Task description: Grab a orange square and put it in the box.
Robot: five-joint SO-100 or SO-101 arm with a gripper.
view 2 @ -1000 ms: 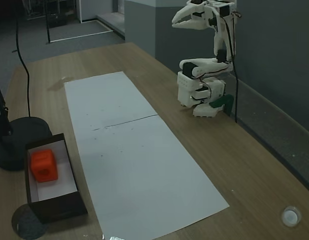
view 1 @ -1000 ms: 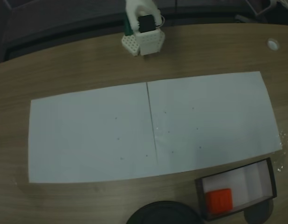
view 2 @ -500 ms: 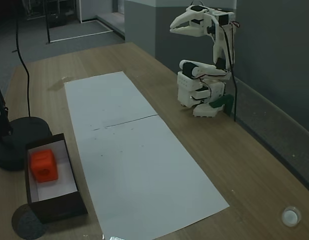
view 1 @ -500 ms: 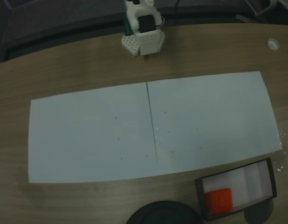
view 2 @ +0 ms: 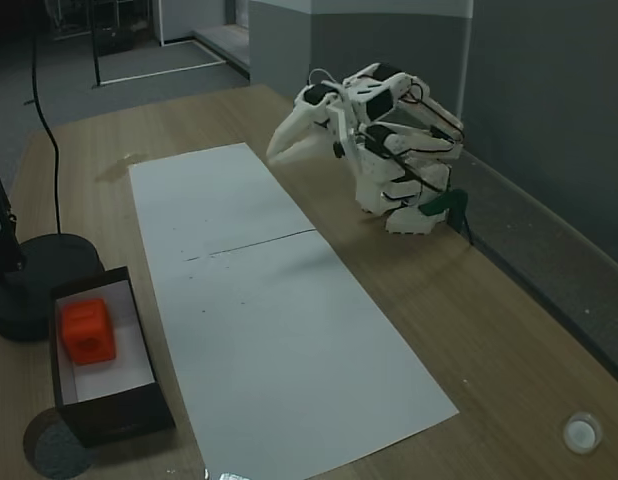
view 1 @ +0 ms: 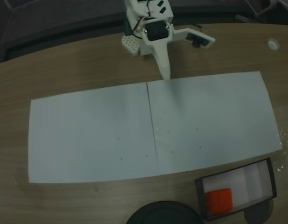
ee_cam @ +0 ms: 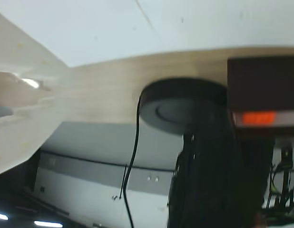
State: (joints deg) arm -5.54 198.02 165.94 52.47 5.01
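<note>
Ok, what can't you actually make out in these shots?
- The orange square in the wrist view: just a blurred strip, hidden by the box wall.
- The round black base in a fixed view: cut off by the bottom edge.
- The fingers in the wrist view: blurred, cut off at the left edge.
- Dots on the paper: too small to read.

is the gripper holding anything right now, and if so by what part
Nothing is held. The gripper hangs closed and empty over the table near the arm's base, while the orange square sits inside the box at the far end.
</note>
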